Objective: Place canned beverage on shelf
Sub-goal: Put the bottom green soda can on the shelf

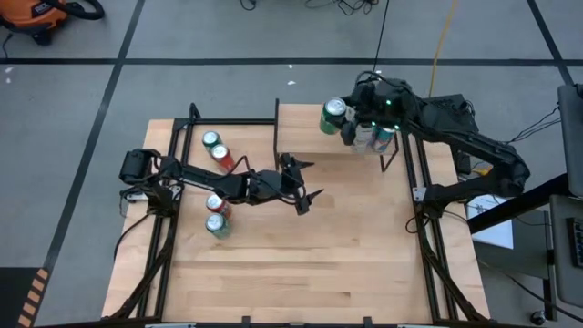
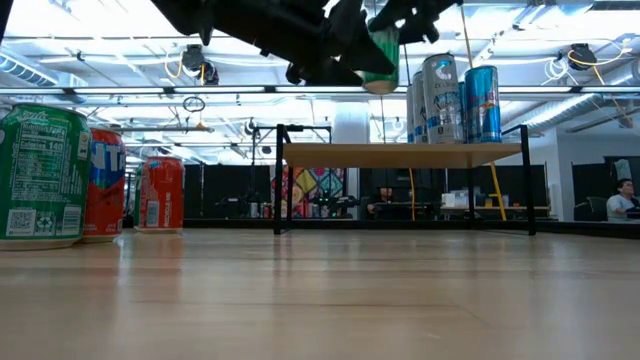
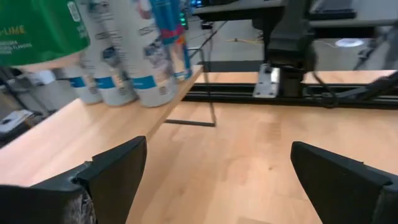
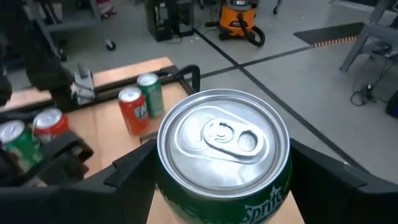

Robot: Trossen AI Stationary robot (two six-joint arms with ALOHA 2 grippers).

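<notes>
A green canned beverage (image 4: pixel 224 143) hangs upright above the shelf's left part, with my right gripper (image 1: pixel 346 121) shut on it. In the low view the can (image 2: pixel 380 50) is clear of the shelf (image 2: pixel 350 153), a light wood plank on thin black legs at the table's far side. Several tall cans (image 2: pixel 450 98) stand on the shelf's right end. My left gripper (image 1: pixel 314 182) stands open over the table's middle, in front of the shelf (image 1: pixel 310 137), with nothing between its fingers. My right gripper pinches the green can's side wall (image 4: pixel 177 186) between its two fingers (image 4: pixel 134 165), just below the top rim. The fingers come about level from the table's right. The can is upright, top up, lifted clear above the shelf.
Two cans, green (image 1: pixel 212 139) and red (image 1: pixel 223 157), stand at the table's far left. Another red (image 1: pixel 217 205) and green (image 1: pixel 217 226) pair stands nearer, beside my left arm. Black frame rails (image 1: pixel 428 237) run along the table's sides.
</notes>
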